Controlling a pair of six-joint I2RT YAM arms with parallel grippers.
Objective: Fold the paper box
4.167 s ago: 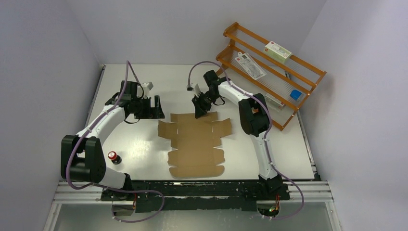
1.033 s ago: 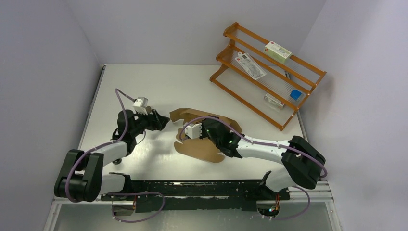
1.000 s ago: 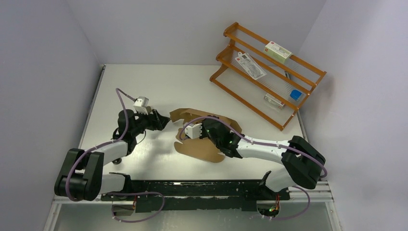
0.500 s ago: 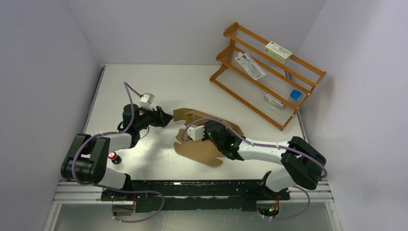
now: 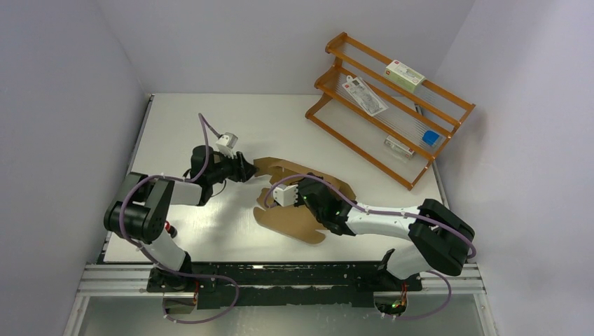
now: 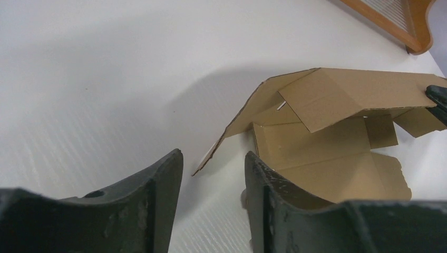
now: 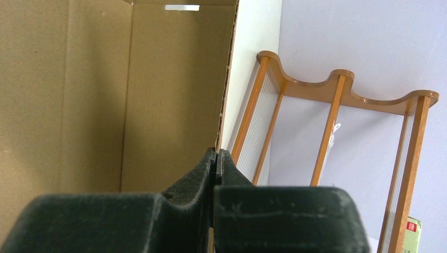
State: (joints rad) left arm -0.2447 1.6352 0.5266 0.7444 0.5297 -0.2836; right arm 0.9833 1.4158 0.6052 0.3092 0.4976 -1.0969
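Note:
The paper box (image 5: 291, 220) is a brown cardboard sheet, partly folded, in the middle of the table. Its far panel (image 5: 280, 168) is lifted and tilted over the base. My right gripper (image 5: 313, 190) is shut on the edge of a raised panel; in the right wrist view the fingers (image 7: 216, 158) are pinched on the cardboard (image 7: 105, 95). My left gripper (image 5: 246, 170) is open and empty, low over the table just left of the box. In the left wrist view its fingers (image 6: 213, 158) frame the lifted flap's corner (image 6: 211, 158), apart from it.
An orange wooden rack (image 5: 392, 91) stands at the back right and holds white packages (image 5: 405, 73) and a blue item (image 5: 430, 138). It also shows in the right wrist view (image 7: 337, 121). A small red-topped object (image 5: 168, 229) sits by the left arm.
My left gripper has moved right and down, up to the box's left edge. My right gripper has closed and risen, lifting the panel.

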